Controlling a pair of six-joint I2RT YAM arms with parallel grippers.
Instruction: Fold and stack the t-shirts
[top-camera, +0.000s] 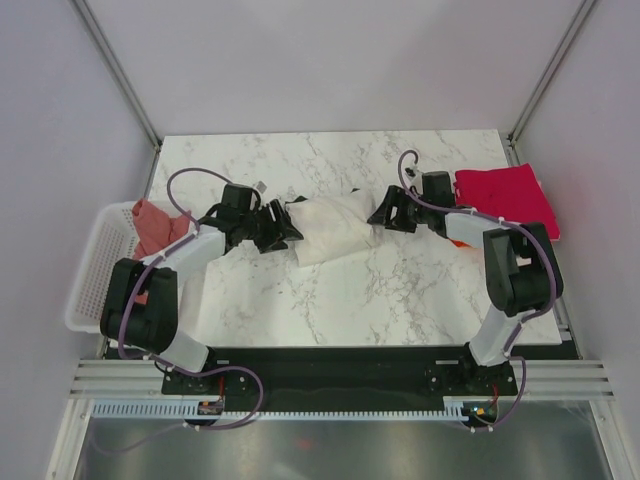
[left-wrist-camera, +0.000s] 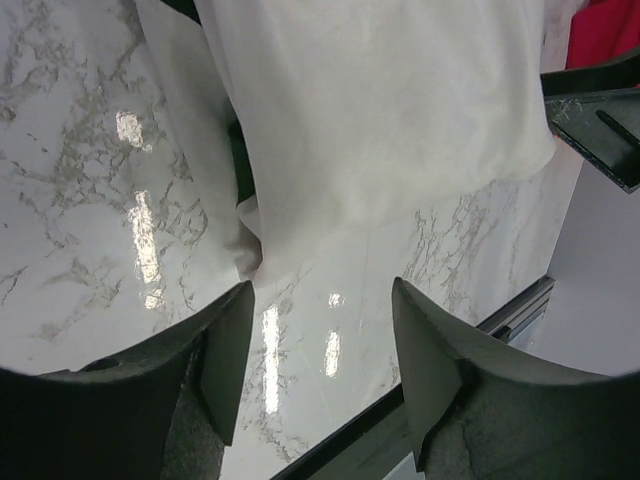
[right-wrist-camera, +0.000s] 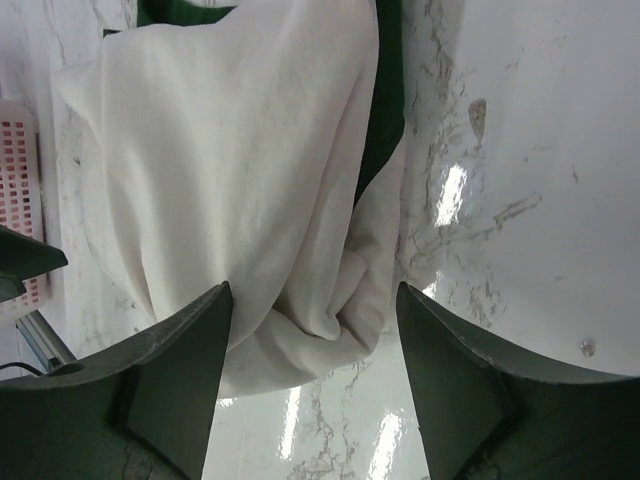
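Tabletop (top-camera: 400, 290) of white marble pattern, cream t-shirt (top-camera: 330, 228) midway, pale walls (top-camera: 60, 120)

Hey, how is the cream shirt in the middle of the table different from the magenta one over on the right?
Colour: the cream shirt is off-white with dark green trim, while the magenta shirt is one solid colour.
Pose: the cream shirt lies bunched and wrinkled, while the magenta shirt is folded flat into a neat rectangle.
Place: the cream shirt sits mid-table, the magenta shirt at the right edge.
Both rest on the marble table.
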